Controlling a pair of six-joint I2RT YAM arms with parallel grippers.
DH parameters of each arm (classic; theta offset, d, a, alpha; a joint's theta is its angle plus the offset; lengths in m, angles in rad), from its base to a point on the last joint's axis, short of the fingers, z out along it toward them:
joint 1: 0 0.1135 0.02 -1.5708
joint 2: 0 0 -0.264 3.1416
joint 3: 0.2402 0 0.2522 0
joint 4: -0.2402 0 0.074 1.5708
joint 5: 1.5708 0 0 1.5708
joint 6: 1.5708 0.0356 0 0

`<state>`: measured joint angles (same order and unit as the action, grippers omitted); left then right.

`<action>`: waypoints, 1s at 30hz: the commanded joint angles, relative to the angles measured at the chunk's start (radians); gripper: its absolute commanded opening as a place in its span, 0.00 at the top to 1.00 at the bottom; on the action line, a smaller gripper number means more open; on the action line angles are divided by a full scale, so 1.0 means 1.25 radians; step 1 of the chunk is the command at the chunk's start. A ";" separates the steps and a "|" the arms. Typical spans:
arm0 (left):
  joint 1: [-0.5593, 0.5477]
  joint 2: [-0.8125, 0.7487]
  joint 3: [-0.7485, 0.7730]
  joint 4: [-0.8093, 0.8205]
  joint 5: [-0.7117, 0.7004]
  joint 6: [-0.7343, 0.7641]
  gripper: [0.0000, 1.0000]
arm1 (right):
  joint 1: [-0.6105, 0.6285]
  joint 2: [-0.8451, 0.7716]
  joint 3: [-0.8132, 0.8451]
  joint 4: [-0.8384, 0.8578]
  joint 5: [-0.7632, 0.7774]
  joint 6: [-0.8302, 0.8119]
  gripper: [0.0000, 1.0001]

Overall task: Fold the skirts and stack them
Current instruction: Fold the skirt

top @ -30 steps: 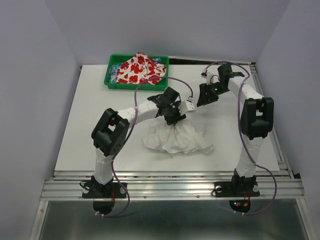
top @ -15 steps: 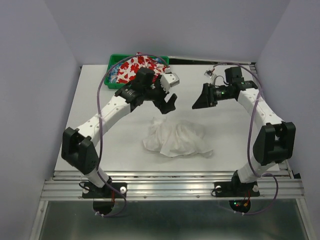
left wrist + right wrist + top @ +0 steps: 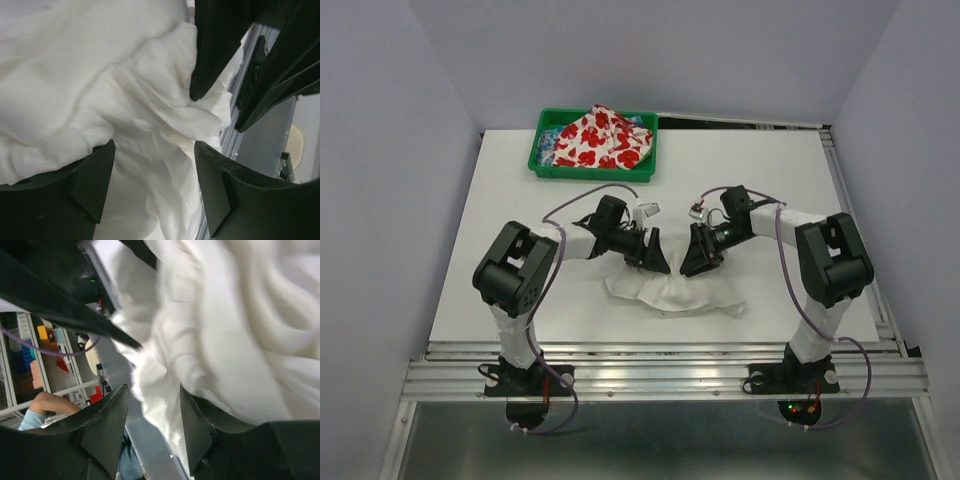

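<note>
The plain white skirt (image 3: 675,293) lies crumpled on the table in front of the arms. My left gripper (image 3: 655,258) and right gripper (image 3: 698,262) are both down at its middle, close together and facing each other. In the left wrist view my left gripper (image 3: 155,150) is open with white cloth (image 3: 100,90) lying between the fingers (image 3: 92,182). In the right wrist view my right gripper (image 3: 152,390) is open with a fold of white cloth (image 3: 225,330) in the gap. The poppy skirt (image 3: 595,140) sits bunched in the green tray.
The green tray (image 3: 542,168) stands at the table's back left. The white table (image 3: 542,216) has metal rails along its near edge (image 3: 660,375) and right side. My right gripper's dark fingers (image 3: 215,45) show in the left wrist view.
Both grippers have moved in to the white skirt's middle. The skirt is more bunched up in the middle than before.
</note>
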<state>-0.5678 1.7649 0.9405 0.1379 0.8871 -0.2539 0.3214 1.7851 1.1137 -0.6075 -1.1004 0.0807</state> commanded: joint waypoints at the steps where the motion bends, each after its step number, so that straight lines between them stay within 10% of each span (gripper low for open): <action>1: 0.075 0.095 0.008 0.153 0.025 -0.122 0.27 | -0.023 0.078 -0.026 0.036 0.075 -0.047 0.49; 8: 0.080 0.145 0.055 0.149 0.028 -0.137 0.28 | -0.079 0.150 0.035 0.031 0.269 -0.056 0.51; 15: 0.078 -0.101 0.131 -0.016 -0.125 0.053 0.01 | -0.079 0.035 0.174 -0.053 0.392 -0.115 0.48; 22: 0.104 -0.344 0.192 -0.175 -0.493 0.215 0.01 | -0.079 -0.169 0.166 -0.043 0.546 -0.031 0.14; 30: 0.194 -0.453 0.189 -0.267 -0.598 0.277 0.01 | 0.122 -0.234 0.065 0.033 0.771 0.009 0.15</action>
<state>-0.3553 1.2083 1.1809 -0.0799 0.2481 0.0280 0.3397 1.4635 1.2423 -0.6197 -0.3176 0.0574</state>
